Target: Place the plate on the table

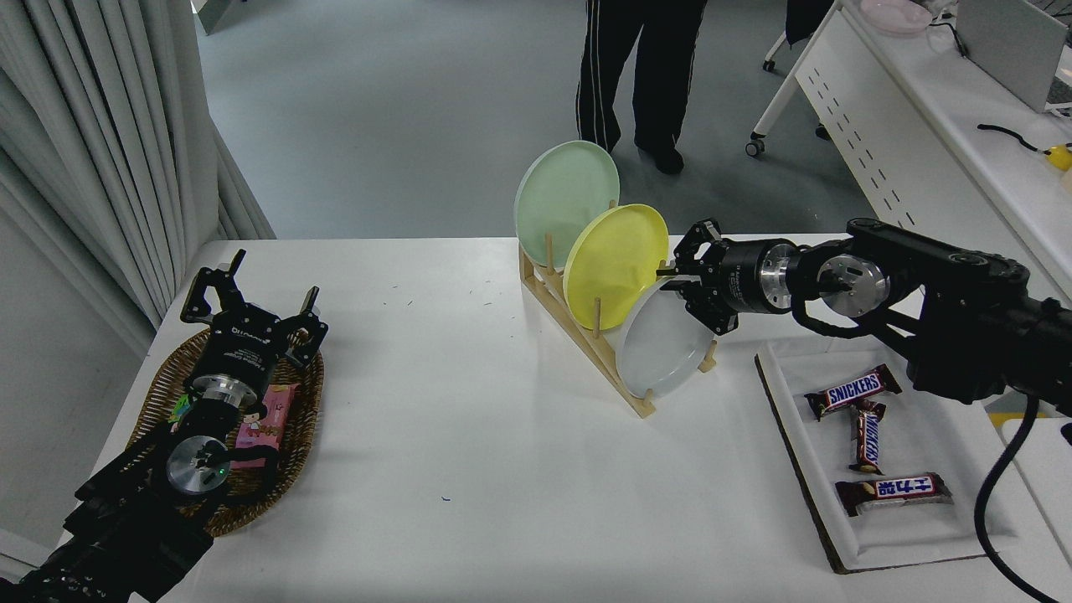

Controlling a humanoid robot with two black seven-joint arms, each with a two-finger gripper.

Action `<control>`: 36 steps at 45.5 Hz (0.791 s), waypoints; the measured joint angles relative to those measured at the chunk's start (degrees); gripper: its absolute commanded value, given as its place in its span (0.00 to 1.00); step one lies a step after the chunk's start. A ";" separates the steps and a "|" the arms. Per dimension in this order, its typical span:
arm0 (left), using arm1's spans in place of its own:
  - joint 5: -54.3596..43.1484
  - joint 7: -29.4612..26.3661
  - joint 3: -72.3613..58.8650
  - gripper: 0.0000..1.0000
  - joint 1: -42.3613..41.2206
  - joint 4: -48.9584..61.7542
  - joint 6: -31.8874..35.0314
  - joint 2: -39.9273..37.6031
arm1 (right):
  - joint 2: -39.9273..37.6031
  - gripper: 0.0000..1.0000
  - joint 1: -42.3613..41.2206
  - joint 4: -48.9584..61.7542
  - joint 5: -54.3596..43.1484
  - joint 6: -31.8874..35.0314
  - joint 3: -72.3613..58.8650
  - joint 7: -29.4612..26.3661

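Three plates are stood upright in a wooden rack (pixel 586 335) near the far edge of the desk (pixel 469 435), right of centre: a pale green plate (pixel 563 197) furthest back, a yellow plate (pixel 611 260) in the middle, and the grey-white plate (pixel 657 347) in the nearest slot. The task plate is seen seated in the rack, leaning on its pegs, not yet lifted.

The right claw (pixel 680 285) is reached in sideways from the right edge and is set at the upper rim of the grey-white plate. Its fingers are nearly closed around that rim, one in front and one behind; whether the rim is actually pinched cannot be told. The left claw (pixel 251 306) is parked with fingers splayed, empty, over a wicker basket (pixel 306 419) at the near left corner.

The grasp step is judged to be in hand; placement is not begun. Next, a firm closure on the rim is called for, then a lift up out of the slot, clear of the yellow plate just behind, before the plate is carried to bare desk and laid flat. A tray (pixel 796 469) of chocolate bars at the right edge is to be avoided.
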State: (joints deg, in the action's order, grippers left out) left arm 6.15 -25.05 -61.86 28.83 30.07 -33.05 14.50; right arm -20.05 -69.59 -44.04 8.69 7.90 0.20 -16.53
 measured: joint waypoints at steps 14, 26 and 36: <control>0.00 0.00 0.00 1.00 0.00 0.00 0.00 0.00 | 0.07 0.09 0.05 0.08 0.01 0.00 0.25 -0.03; 0.00 0.00 -0.01 1.00 0.00 0.00 0.00 0.00 | 0.09 0.02 0.06 0.09 0.01 -0.07 0.31 -0.24; 0.00 0.00 -0.01 1.00 0.00 0.02 0.00 0.00 | -0.41 0.00 -0.37 -0.05 0.05 -0.02 0.70 -0.95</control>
State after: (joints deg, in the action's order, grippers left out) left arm 6.15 -25.05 -61.88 28.83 30.08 -33.05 14.50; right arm -20.46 -69.96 -44.09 8.74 7.88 0.91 -17.49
